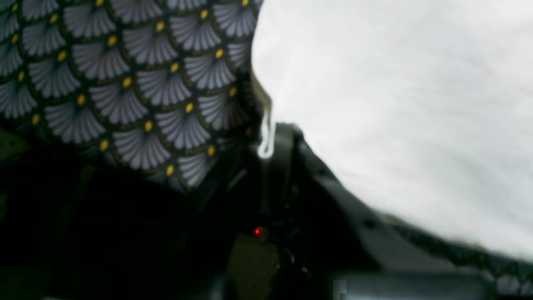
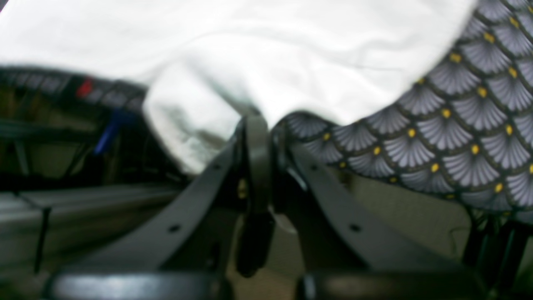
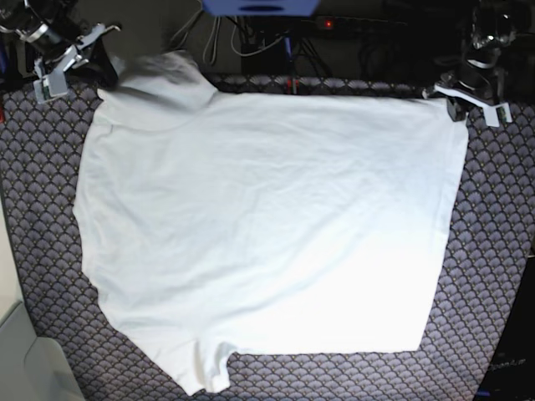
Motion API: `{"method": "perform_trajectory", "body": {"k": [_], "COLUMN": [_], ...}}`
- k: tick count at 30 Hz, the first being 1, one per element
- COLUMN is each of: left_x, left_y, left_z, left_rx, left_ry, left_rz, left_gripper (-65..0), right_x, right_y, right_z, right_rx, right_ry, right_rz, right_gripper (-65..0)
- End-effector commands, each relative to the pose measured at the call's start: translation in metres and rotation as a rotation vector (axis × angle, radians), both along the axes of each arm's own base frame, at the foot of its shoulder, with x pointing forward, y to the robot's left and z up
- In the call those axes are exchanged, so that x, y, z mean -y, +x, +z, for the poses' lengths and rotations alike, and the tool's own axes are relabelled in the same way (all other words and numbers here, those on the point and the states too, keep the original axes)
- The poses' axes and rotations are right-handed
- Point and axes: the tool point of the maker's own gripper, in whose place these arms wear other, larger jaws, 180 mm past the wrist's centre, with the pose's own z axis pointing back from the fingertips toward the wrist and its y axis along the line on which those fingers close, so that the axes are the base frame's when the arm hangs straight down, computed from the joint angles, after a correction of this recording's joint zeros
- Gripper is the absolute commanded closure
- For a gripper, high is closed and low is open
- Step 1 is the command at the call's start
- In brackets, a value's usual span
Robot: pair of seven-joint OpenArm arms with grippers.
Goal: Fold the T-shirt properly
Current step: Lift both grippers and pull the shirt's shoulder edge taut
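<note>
The white T-shirt (image 3: 267,225) lies spread nearly flat on the scallop-patterned cloth (image 3: 493,251), and one short sleeve pokes out at the near edge. My left gripper (image 3: 451,102) is at the shirt's far right corner. In the left wrist view it (image 1: 270,139) is shut on the T-shirt's (image 1: 395,104) edge. My right gripper (image 3: 104,65) is at the far left corner, where the cloth is bunched and lifted. The right wrist view shows it (image 2: 258,125) shut, with the T-shirt's (image 2: 270,50) white fabric pinched at its tips.
The patterned cloth (image 1: 125,83) (image 2: 458,133) ends just behind both grippers at the table's far edge. Beyond it are cables (image 3: 251,38) and a blue object (image 3: 259,7). A pale bin (image 3: 29,359) sits at the near left corner.
</note>
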Motion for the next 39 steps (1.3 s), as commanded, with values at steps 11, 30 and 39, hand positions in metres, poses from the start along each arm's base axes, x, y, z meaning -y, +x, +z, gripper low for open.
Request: {"method": "perform_trajectory", "body": {"k": [11,30,39], "left_x": [0.005,-0.018,-0.008], "left_y": [0.003,0.068,0.108], "left_z": [0.025,0.065,0.088], "left_rx": [0.058,0.04,0.065], "left_ry": [0.027,0.004,-0.035], "left_rz": [-0.038,-0.007,-0.037], "left_gripper": [-0.4,-0.4,-0.4], "right_x": [0.046,0.046,0.048], "right_y": [0.013,0.067,0.105], "right_z": [0.029,0.06,0.07], "right_rx": [0.108,0.281,0.355], "right_ry": [-0.08,-0.084,-0.173], "right_rz": [-0.132,-0.126,-0.113], "right_gripper": [0.0,0.0,0.0]}}
